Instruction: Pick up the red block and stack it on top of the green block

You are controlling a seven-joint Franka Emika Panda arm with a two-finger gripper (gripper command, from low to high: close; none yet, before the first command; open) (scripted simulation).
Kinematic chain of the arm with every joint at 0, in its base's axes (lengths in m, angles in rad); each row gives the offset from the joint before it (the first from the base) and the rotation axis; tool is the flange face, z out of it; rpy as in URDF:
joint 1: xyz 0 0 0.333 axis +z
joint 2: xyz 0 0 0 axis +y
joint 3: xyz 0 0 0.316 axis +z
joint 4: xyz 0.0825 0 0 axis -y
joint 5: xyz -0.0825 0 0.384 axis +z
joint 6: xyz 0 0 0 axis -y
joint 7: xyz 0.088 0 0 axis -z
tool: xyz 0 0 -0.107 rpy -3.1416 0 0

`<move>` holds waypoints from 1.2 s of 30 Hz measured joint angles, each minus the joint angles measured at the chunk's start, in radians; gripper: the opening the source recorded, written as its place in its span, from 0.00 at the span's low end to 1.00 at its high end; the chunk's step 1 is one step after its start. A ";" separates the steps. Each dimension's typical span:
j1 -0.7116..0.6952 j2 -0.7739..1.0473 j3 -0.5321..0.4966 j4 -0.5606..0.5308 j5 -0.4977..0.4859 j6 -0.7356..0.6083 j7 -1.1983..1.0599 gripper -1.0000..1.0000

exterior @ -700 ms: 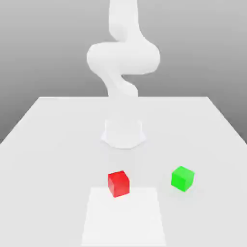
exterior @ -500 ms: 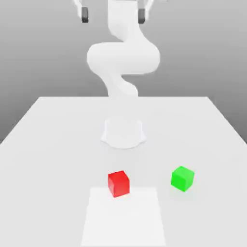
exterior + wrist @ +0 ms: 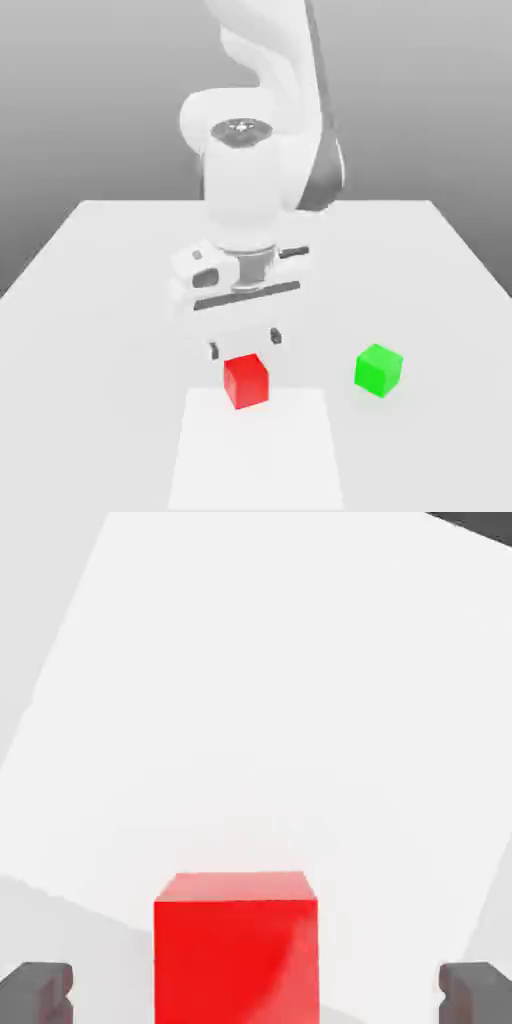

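We have our gripper (image 3: 245, 344) over the red block (image 3: 246, 382), its fingers parted wide with nothing between them gripped. In the hand view the red block sits in the span between the two fingertips, a gap on either side, and its faces look squared up with them. It rests on the near-white tabletop (image 3: 110, 350), at the edge of a brighter white patch (image 3: 257, 460), just below the gripper. The green block (image 3: 378, 370) stands on the table well apart from the gripper, off towards the exterior view's right, with nothing on top of it.

So we judge ourselves to be in the approach: the gripper is placed over the right cube, but the pick itself is not yet made. Left to do are the last of the lowering, closing on the red block, lifting it clear, carrying it across to the green block, setting it squarely on top and letting go.
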 joint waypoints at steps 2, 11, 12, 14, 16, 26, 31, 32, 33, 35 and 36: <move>0.008 0.054 0.009 0.006 0.050 0.045 -0.037 0.50; -0.075 0.207 0.121 0.023 0.160 0.178 -0.111 0.00; -0.075 0.207 0.122 0.023 0.159 0.177 -0.110 0.00; -0.081 0.217 0.127 0.023 0.153 0.186 -0.105 0.00; -0.076 0.193 0.118 0.022 0.146 0.165 -0.102 0.00; -0.095 -0.055 0.093 -0.013 -0.007 -0.047 0.006 0.00; -0.016 -0.127 0.123 -0.017 -0.011 -0.118 -0.097 0.00; 0.015 -0.134 0.131 -0.014 -0.007 -0.128 -0.137 0.00; 0.047 -0.141 0.139 -0.011 -0.002 -0.138 -0.178 0.00; 0.111 -0.155 0.155 -0.006 0.008 -0.158 -0.262 0.00; 0.143 -0.162 0.163 -0.003 0.012 -0.168 -0.304 0.00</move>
